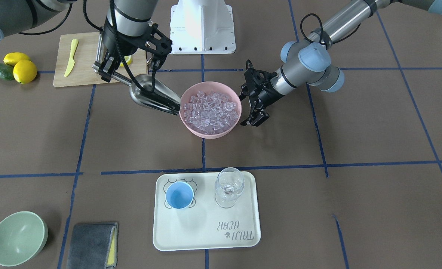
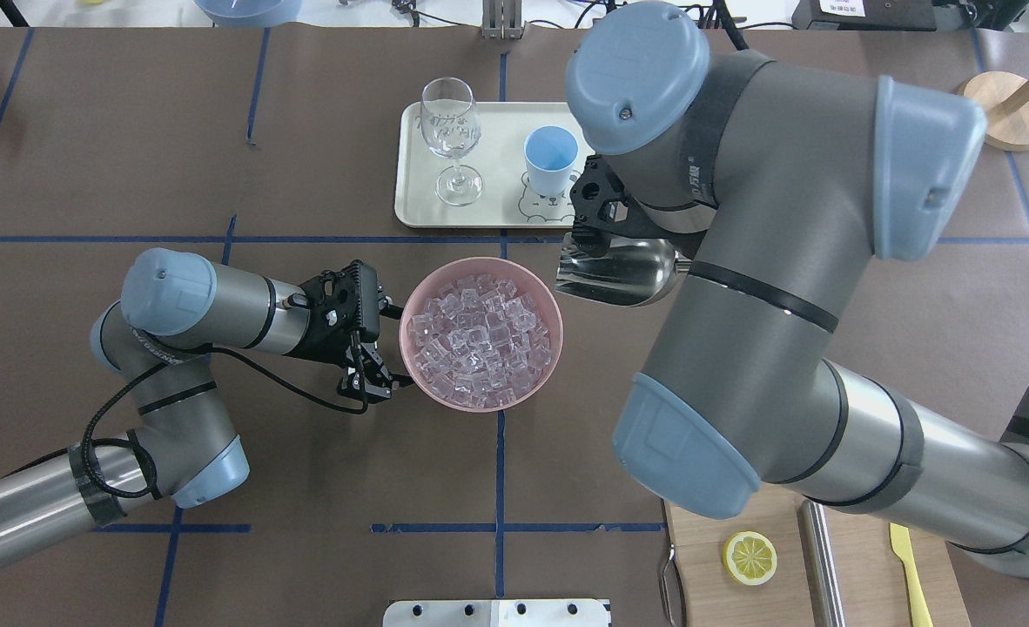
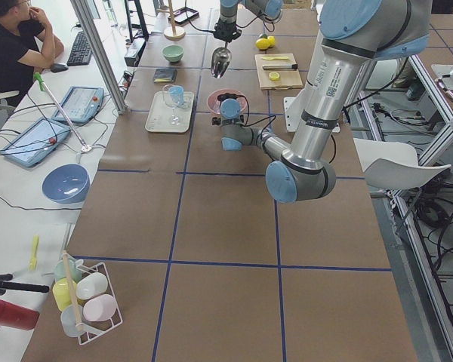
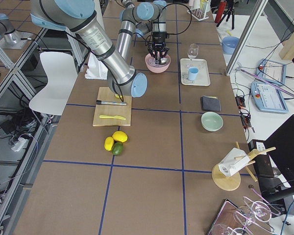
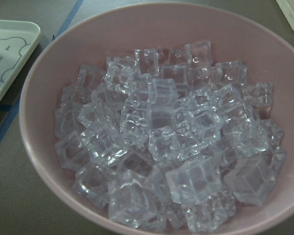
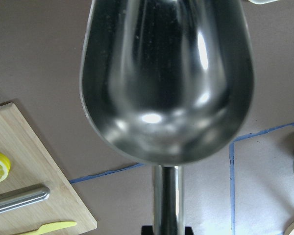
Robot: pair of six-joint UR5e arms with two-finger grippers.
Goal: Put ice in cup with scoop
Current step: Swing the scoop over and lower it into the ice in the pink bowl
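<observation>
We take this as the start of the scooping step, with no ice lifted yet. Farthest from the tool, the left gripper (image 2: 370,387) sits just beside the pink bowl (image 2: 480,261) on the side away from the scoop, its jaws parted and holding nothing. It looks placed to steady the bowl, though we cannot tell whether a finger touches the rim. The ice (image 2: 480,335) lies heaped in that bowl, right in front of the scoop's mouth. The scoop (image 2: 619,270) hangs tilted with its lip close to the bowl's near rim, and the right wrist view shows its trough bare. The right gripper (image 1: 107,73) is clamped on the thin handle behind the trough. The light blue cup (image 2: 551,159) stands beyond the scoop's mouth and off to one side, on the tray (image 2: 419,209) next to a wine glass (image 2: 451,131). Next, we judge, the lip must clear the rim, dip into the heap and level out before any carry towards the cup.
</observation>
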